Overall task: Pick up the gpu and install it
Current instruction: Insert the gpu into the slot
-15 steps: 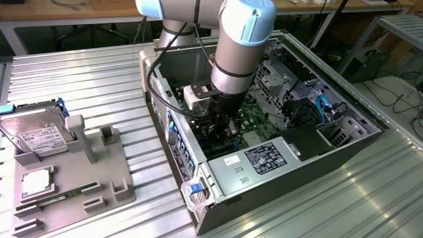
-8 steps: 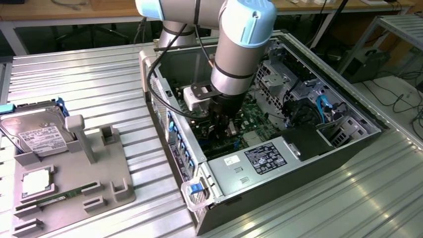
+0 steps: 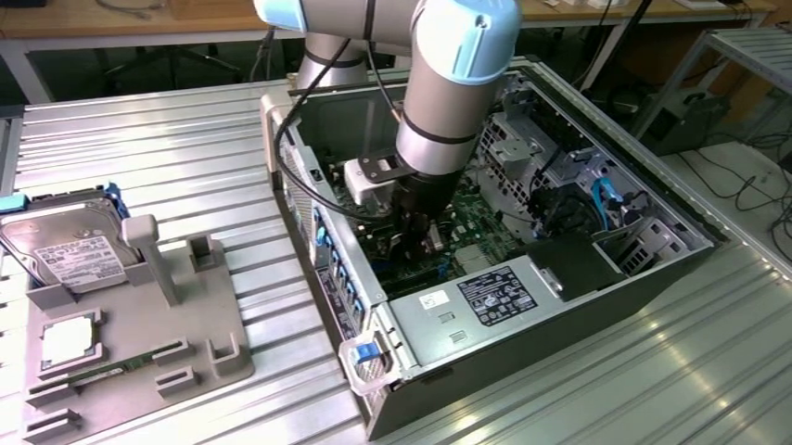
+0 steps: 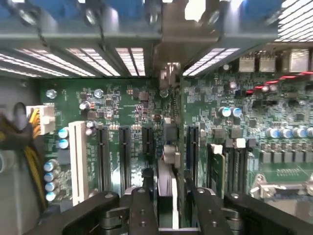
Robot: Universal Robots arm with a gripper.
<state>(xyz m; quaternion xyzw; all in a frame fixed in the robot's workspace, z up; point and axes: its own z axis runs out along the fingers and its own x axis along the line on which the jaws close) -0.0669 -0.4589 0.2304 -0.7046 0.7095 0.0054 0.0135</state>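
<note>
Because the gpu stands edge-on in a motherboard slot inside the computer case, the pincer straddles its top edge, fingers slightly parted beside it; grip uncertain

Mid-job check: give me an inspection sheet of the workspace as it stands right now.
Surface: ribbed metal table, carrying an open computer case lying on its side.
Job's things: gpu seen edge-on, standing upright over the motherboard among the expansion slots; whether it is fully seated cannot be told.
Clutter: grey holder on the exterior view's left, holding a hard drive, a square chip and a memory stick.
Grippers: gripper down inside the case, straddling the gpu.
Cables: yellow and black wire bundle by the board; blue cables in the case.
Surroundings: wooden bench behind; loose floor cables.
</note>
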